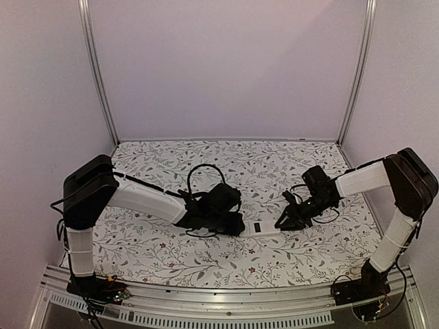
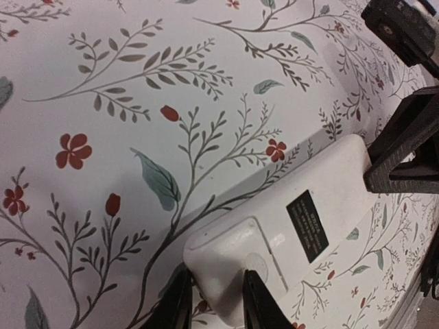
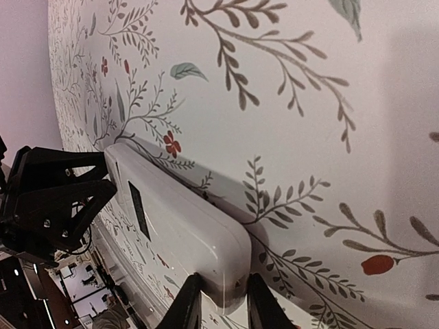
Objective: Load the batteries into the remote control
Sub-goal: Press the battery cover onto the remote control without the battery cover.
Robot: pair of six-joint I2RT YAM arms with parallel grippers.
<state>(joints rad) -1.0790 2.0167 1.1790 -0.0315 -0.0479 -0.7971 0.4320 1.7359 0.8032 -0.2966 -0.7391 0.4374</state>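
Face-down remote control (image 1: pixel 264 227) lying with its long axis left to right; left gripper (image 2: pixel 216 288) and right gripper (image 3: pixel 221 288) each pinching one end, jaws narrowly parted.

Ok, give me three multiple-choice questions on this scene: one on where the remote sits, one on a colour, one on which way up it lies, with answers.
1. Where is the remote?
A. Around the middle of the table
B. Against the far wall
C. At the left edge

2. What colour is the label on it?
A. Red
B. Black
C. Green

3. Which way up does it lie?
A. Buttons up
B. Standing on end
C. Back up

Answers:
1 A, the left fingers and right fingers clasp its two ends mid-table.
2 B, it is a black rectangle on white plastic.
3 C, only the plain back and label show, no buttons.
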